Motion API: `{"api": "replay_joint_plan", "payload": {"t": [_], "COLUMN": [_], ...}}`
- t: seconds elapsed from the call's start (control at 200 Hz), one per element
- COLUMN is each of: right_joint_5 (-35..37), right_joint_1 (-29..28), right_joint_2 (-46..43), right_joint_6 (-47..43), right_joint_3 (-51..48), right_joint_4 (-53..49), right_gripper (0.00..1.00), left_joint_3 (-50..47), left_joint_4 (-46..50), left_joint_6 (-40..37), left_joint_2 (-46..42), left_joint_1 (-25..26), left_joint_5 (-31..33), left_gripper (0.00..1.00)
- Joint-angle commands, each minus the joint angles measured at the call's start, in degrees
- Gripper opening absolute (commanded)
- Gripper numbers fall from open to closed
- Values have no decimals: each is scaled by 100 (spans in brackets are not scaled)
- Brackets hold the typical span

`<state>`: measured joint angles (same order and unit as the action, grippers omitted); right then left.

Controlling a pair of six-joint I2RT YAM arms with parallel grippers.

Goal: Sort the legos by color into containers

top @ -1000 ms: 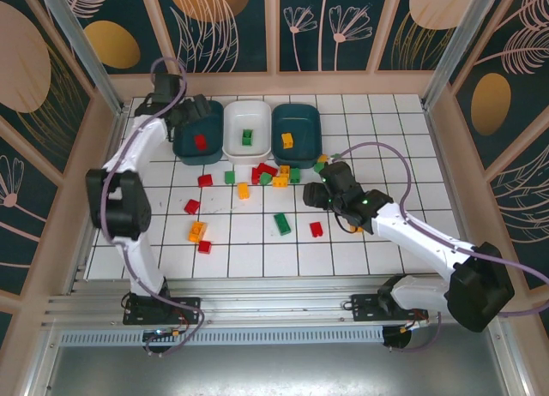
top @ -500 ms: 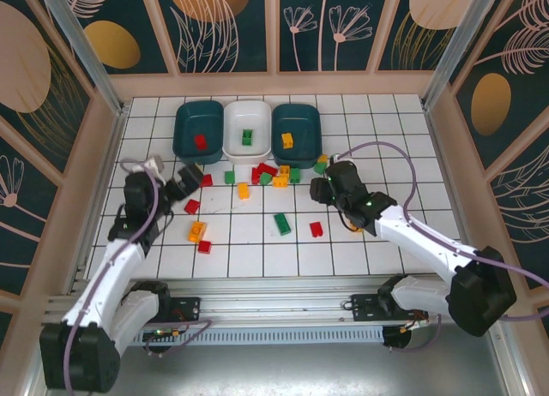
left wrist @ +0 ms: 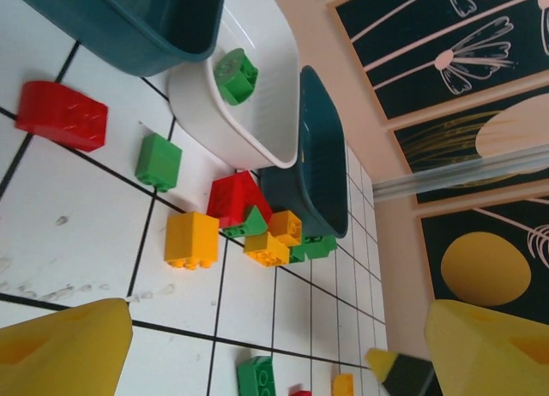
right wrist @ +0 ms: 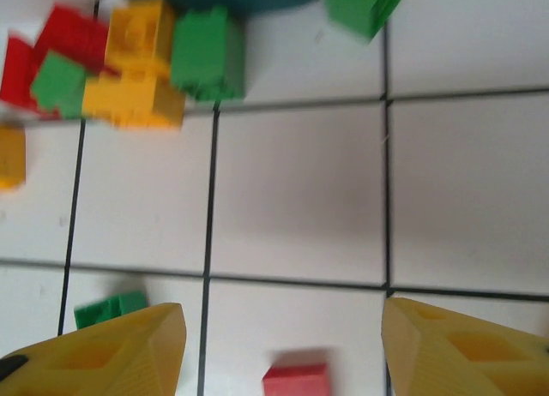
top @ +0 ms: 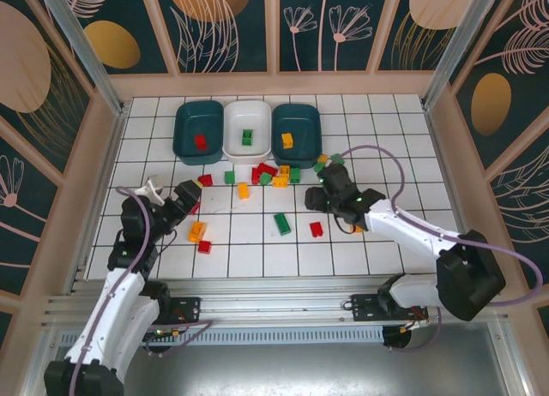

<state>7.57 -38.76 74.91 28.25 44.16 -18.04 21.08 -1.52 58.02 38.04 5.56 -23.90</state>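
Pick step: both tools released and empty. Containers (top: 249,107) sit at 12 o'clock with one brick each: red, green, yellow, left to right. Left tool (top: 189,201) is at 9 o'clock, just beside a loose red brick (top: 204,180); it needs lining up, descent, clench. Right tool (top: 324,193) is at 3 o'clock near the mixed pile (top: 276,173), where touching neighbours crowd any grab. Other legos (top: 281,223) lie scattered on the surface (top: 386,242) toward 6 o'clock.

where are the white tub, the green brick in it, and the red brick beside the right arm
white tub (top: 248,104), top view, middle of its far rim
green brick (top: 247,137), top view, centre of its top face
red brick (top: 316,229), top view, centre of its top face
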Motion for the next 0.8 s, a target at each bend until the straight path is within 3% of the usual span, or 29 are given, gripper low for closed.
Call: {"api": "replay_joint_plan", "payload": {"t": [0.0,0.2,0.42,0.661,0.796], "right_joint_5": [-98,-83,661,-9,44], "right_joint_1": [-278,-872,-726,-694,-685], "right_joint_2": [152,285,578,880,968], "right_joint_6": [271,556,801,651,639], "right_joint_3": [-153,-21,-166,-422,-470], "right_joint_4": [-326,-324,-698,-373,-351], "right_gripper": [63,63,60,54,49], "left_joint_3": [191,428,412,414,441], "left_joint_4": [-26,117,263,451,441], "left_joint_6": [-256,-471,-609,-783,-825], "left_joint_2": [465,623,731,694,755], "left_joint_1": [5,6,6,6,6], "left_joint_5": [-428,-219,-283,-248,-255], "left_gripper": [89,91,88,88,89]}}
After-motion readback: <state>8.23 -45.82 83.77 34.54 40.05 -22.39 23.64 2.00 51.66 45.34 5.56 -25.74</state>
